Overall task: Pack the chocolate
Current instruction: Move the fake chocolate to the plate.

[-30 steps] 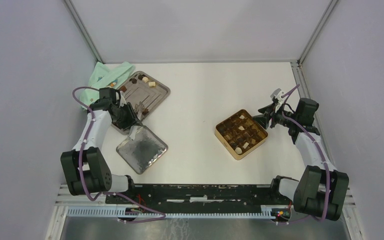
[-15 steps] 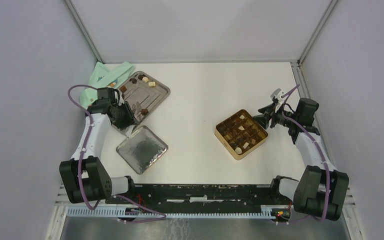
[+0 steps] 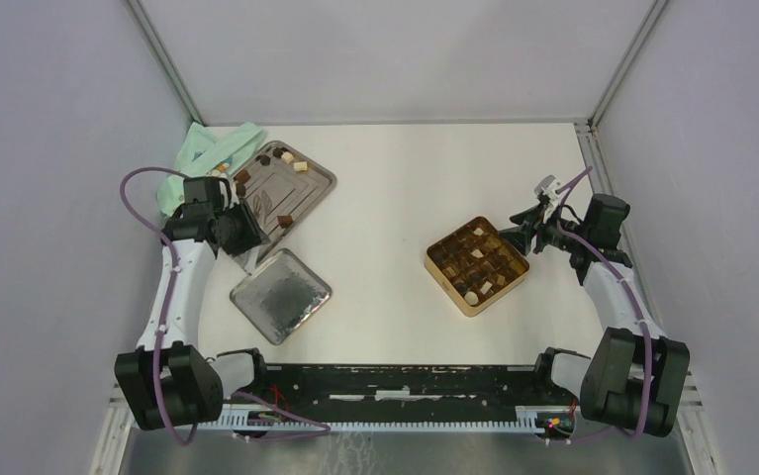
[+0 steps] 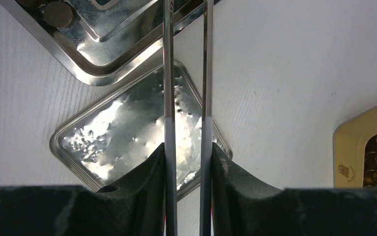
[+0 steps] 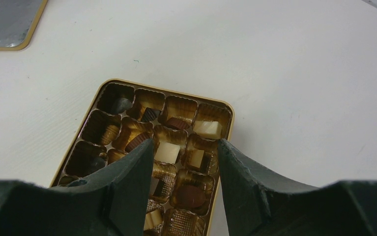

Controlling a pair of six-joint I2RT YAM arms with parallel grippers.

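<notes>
Left gripper (image 4: 186, 147) tong tips cut off, grip undeterminable | right gripper (image 5: 185, 162) spread, empty | chocolate (image 5: 167, 151) in tin (image 5: 228, 115) beneath right fingers (image 5: 132, 172).

No legible text, only a tin (image 4: 361, 157) emblem.

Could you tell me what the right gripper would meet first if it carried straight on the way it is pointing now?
Most likely the bare table beyond the gold tin: the right gripper aims out over its filled cups and the cream-white chocolates, though depth is uncertain.

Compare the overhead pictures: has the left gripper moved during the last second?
Yes. The left gripper has risen a little; both trays stay put.
</notes>
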